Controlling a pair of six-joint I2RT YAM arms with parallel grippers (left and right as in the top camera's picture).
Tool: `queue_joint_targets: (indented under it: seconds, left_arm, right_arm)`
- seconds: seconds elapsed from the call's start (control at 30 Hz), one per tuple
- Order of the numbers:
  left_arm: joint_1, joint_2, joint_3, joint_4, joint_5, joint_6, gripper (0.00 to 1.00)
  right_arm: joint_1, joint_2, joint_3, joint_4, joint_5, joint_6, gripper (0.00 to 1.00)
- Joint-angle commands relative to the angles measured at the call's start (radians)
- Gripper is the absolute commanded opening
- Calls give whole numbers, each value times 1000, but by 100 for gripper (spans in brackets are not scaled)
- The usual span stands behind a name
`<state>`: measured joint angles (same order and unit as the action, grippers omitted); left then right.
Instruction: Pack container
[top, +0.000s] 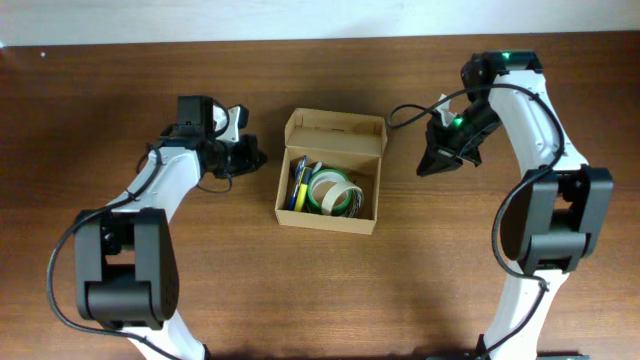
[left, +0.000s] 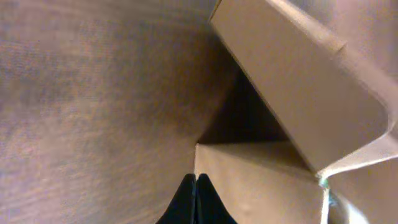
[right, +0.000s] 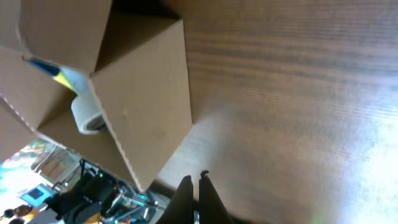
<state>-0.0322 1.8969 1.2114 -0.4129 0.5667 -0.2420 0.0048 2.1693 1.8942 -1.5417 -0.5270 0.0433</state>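
The container (top: 326, 220), a light-brown cardboard box, sits mid-table with its flap lid (top: 335, 131) standing open at the back. Inside lie rolls of tape (top: 334, 194) and pens (top: 299, 186). My left gripper (top: 262, 158) is shut and empty, just left of the box; in the left wrist view its tips (left: 196, 181) point at the box's side wall (left: 261, 180) under the lid (left: 305, 81). My right gripper (top: 423, 170) is also shut and empty, a short way right of the box. The right wrist view shows the box wall (right: 149, 93) and a tape roll (right: 87, 116) beyond the right gripper (right: 194, 181).
Brown wooden table (top: 450, 290) all round the box. The table's far edge meets a pale wall (top: 300, 15). Both arm bases stand near the front edge, left (top: 120, 270) and right (top: 545, 240).
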Motion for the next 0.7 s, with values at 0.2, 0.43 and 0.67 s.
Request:
queue_joint_targets:
  seconds: [0.2, 0.43, 0.67]
  left_arm:
    - [2, 7, 9, 81, 49, -119, 2]
    - [2, 11, 9, 154, 53, -185, 1]
    - [-5, 111, 13, 226, 129, -245, 1]
  right_arm:
    - [-31, 100, 0, 86, -142, 43, 4]
    - [-40, 179, 0, 111, -207, 43, 4]
    - [-40, 211, 0, 137, -233, 43, 4]
